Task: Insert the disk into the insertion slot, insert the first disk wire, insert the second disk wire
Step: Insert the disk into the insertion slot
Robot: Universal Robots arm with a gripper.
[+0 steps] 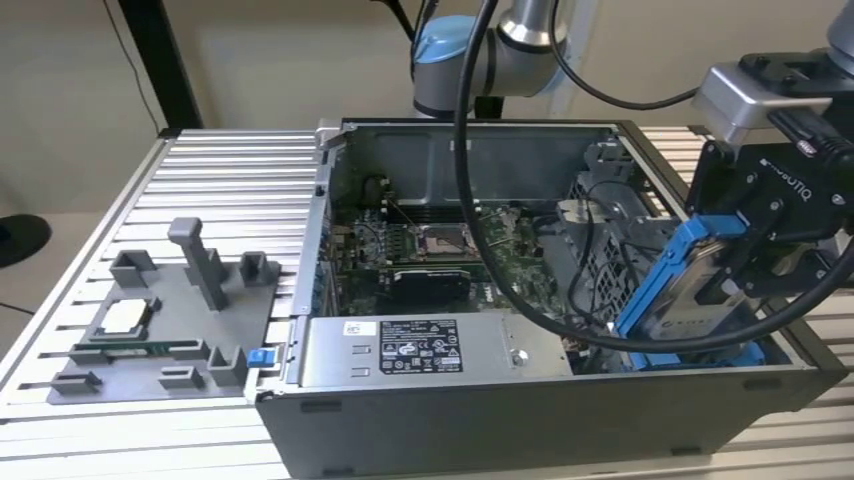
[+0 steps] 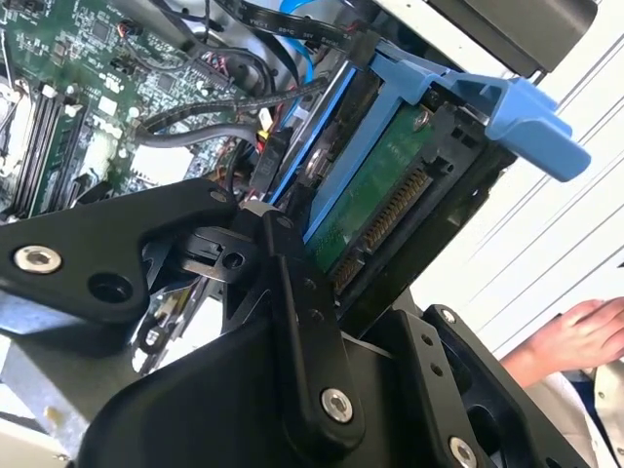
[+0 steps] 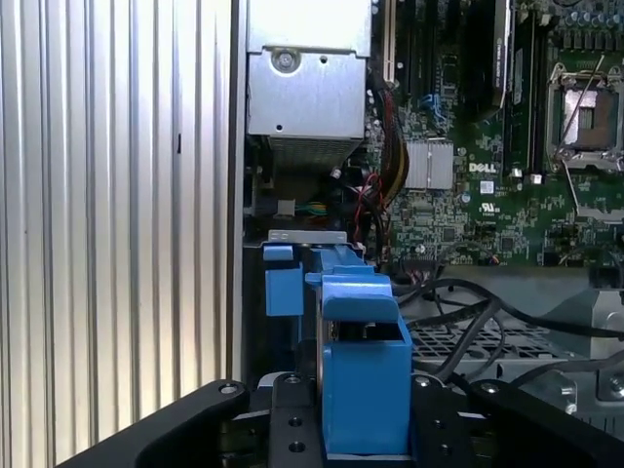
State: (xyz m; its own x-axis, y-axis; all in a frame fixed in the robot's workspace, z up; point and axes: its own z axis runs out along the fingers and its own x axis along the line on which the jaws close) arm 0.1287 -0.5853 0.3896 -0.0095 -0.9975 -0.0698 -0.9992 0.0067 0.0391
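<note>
**Blue-framed disk held tilted over the drive bay**

At the exterior view's left, a grey fixture tray sits on a ribbed metal table. In the middle stands an open computer case. Its green motherboard is exposed, and a grey labelled power-supply box lies along the near wall.

Towards the exterior view's right, the arm reaches over the case from behind. Its wrist is turned so the gripper points down and inward. The claw is pinching the disk by its blue carrier, one black finger on each side. The disk hangs edge-down and tilted, just above the near right corner of the case, and is not yet seated. The insertion slot, a cage of perforated grey metal, lies just beside and below it.

In the second wrist view, the disk's green circuit board and connector face outward, and a person's hand rests near the table edge.

To do this step well, the carrier probably needs to be squared with the slot's rails before it goes down. The loose black cables near the bay could snag, so they should be kept out from under the disk.
</note>
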